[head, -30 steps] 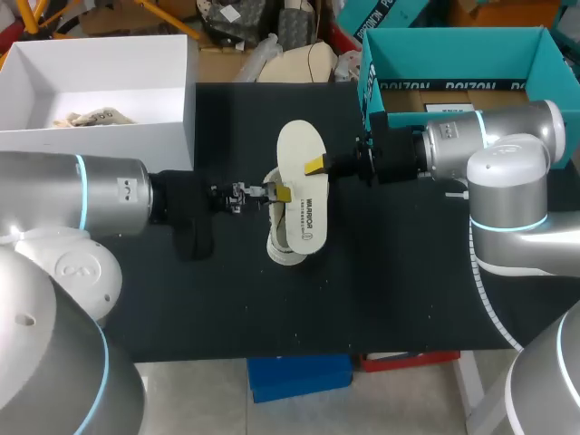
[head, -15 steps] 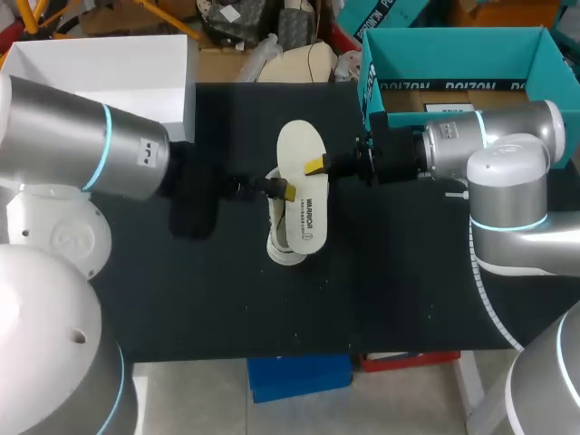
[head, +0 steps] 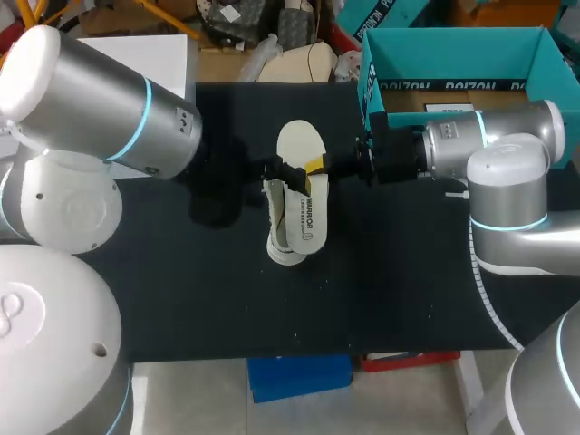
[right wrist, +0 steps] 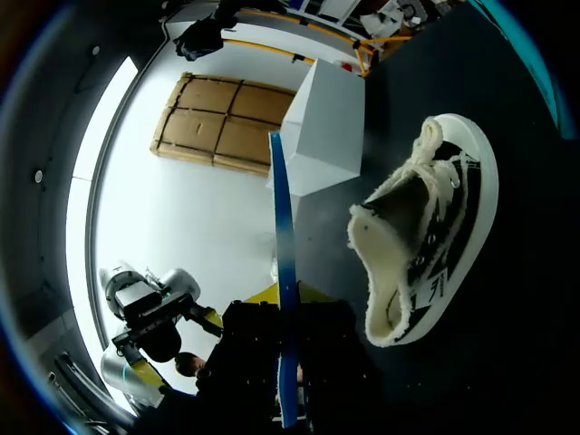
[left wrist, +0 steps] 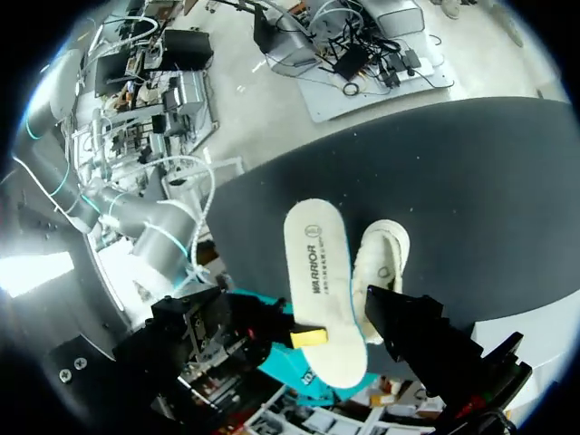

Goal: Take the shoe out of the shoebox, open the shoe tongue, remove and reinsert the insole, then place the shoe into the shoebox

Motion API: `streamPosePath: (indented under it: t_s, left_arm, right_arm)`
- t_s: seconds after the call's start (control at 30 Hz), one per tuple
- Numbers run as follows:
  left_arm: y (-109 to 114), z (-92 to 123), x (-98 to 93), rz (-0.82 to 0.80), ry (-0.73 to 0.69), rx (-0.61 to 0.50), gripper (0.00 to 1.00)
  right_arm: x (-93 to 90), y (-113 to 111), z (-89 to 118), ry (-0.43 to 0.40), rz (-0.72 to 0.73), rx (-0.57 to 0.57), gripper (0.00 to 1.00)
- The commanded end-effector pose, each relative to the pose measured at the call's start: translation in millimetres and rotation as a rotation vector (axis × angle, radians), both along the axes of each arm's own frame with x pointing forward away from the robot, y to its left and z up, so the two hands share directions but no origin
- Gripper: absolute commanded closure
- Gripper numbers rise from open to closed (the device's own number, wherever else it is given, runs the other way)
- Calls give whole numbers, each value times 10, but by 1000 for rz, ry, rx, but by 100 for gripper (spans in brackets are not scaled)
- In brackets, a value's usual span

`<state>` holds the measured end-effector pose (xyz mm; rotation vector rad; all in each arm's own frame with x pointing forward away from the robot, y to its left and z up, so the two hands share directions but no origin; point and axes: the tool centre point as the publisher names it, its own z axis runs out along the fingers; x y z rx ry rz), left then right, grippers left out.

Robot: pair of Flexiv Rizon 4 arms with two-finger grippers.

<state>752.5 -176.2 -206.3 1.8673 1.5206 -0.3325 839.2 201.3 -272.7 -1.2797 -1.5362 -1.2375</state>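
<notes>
Our right tool point(head: 314, 166) pinches the insole point(head: 306, 213) edge at mid-frame, holding it over the shoe point(head: 275, 216) on the surface point(head: 408, 272), probably for reinsertion. Our left tool point(head: 286, 172) is spread.

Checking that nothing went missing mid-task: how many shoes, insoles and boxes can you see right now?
shoe: 1
insole: 1
boxes: 2, the white box and the teal box
total: 4
</notes>
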Motion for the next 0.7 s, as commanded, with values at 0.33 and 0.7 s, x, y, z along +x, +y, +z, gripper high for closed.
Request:
streamPosePath:
  t_s: [0.33,0.7]
  left_arm:
    - [-85,-46,-25,331,37,678,0]
    - [-184,-117,-114,293,71,662,0]
  right_arm:
    - [1,11,-3,0,-1,-1,100]
    - [1,11,-3,0,-1,-1,100]
